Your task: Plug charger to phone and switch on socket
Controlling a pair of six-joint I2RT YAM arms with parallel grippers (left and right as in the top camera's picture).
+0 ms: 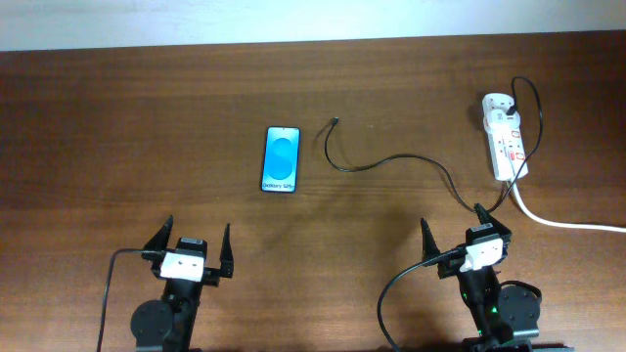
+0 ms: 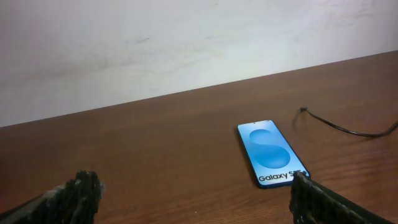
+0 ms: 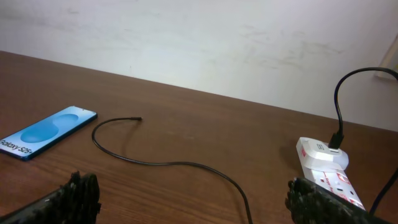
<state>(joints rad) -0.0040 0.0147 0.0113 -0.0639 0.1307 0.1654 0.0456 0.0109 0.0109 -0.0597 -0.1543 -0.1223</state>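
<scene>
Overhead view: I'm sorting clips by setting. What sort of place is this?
Probably a robotics lab bench: a bare wooden table by a plain white wall, left arm and right arm at its edge, only a phone, charger and socket laid out.

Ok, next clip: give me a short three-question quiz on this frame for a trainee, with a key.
1. True or false: the charger has its connector already plugged into the phone.
2. What do the left end effector and right end effector hold? A) the phone B) the charger C) nothing, both are open
3. Fill in: the charger's other end runs to the white ____.

Key:
1. False; the connector lies loose, apart from the phone.
2. C
3. socket
</scene>
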